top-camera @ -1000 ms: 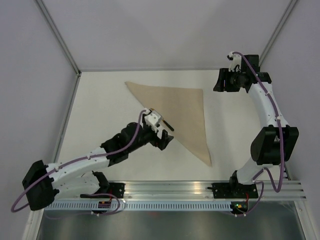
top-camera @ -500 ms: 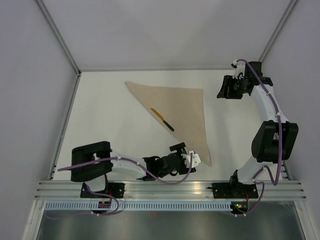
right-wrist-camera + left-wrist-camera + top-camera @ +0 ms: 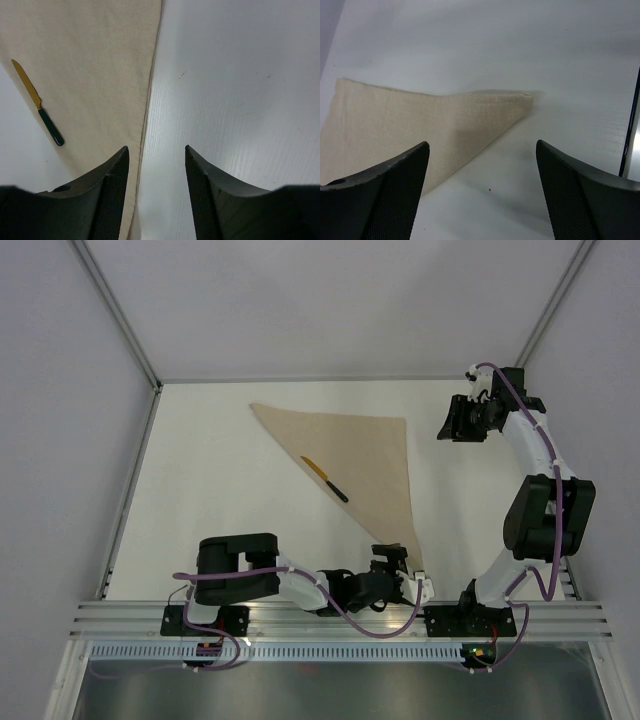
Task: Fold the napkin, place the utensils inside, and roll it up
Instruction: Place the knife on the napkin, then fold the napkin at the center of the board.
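Left gripper (image 3: 481, 146): jaws spread wide, nothing between them. Fingers (image 3: 395, 192) are black, wedge-shaped, with a fine dimpled mesh on the inner pads. It sits low over the table (image 3: 200, 490), pointing at the near corner of the napkin (image 3: 395, 120), which lies just ahead of the tips, not touched.

Right gripper (image 3: 156, 150): jaws parted with a clear gap, empty. Same black textured pads. It hangs above the far right of the table, beside the napkin's right edge.

Napkin is plain beige woven cloth, weave visible up close, folded into a flat triangle. The long diagonal edge faces left and the narrow point comes toward the arms. The near tip is slightly rounded and a bit lifted.

Knife (image 3: 325, 479) is slim, with a yellow-orange blade and a dark handle. It lies flat along the napkin's diagonal edge, blade toward the far left, handle right at the cloth border.

The table is white and matte, with faint ribbing in the right wrist view. A ribbed aluminium rail (image 3: 340, 618) runs at the near edge.

Versus a second ago: the left gripper was over the knife at the diagonal edge. It has since swung down and right to the napkin's near corner. Knife left in the same spot, napkin shape unchanged. The right gripper barely shifted.
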Controlling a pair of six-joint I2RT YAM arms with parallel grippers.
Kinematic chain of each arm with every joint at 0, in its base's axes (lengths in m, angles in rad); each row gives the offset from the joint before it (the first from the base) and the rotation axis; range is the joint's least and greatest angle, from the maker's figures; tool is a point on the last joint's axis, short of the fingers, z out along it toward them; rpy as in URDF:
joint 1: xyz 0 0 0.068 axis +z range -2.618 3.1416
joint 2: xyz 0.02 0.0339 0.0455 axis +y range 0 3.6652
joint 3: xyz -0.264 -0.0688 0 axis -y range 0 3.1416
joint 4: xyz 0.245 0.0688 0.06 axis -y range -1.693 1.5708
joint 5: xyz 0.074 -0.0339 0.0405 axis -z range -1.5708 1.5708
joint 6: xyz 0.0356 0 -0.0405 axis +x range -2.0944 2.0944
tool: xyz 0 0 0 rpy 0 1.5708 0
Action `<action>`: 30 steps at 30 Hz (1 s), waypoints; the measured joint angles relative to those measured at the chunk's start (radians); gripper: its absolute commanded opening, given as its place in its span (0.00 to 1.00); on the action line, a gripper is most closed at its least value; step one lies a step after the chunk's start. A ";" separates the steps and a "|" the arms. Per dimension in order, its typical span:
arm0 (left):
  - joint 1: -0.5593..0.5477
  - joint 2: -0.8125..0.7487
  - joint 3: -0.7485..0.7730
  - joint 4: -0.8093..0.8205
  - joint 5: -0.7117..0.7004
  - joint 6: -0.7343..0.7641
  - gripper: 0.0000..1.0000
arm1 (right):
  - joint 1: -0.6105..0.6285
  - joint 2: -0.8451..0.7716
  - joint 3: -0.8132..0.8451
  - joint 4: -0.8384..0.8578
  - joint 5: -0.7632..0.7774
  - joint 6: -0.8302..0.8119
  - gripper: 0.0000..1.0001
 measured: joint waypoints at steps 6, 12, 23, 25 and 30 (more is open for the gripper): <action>0.000 0.045 0.035 0.000 0.049 0.006 0.86 | -0.005 0.000 -0.008 0.011 0.000 0.001 0.52; 0.001 0.078 0.067 0.017 0.077 0.012 0.79 | -0.005 0.000 -0.019 0.016 0.000 0.001 0.50; 0.002 0.121 0.097 0.028 0.104 0.023 0.49 | -0.006 0.002 -0.019 0.025 0.000 0.003 0.48; 0.002 0.122 0.098 0.023 0.104 0.023 0.47 | -0.007 0.006 -0.019 0.026 0.000 0.004 0.48; 0.008 0.126 0.098 0.019 0.104 0.023 0.37 | -0.007 0.022 -0.019 0.028 0.000 0.004 0.47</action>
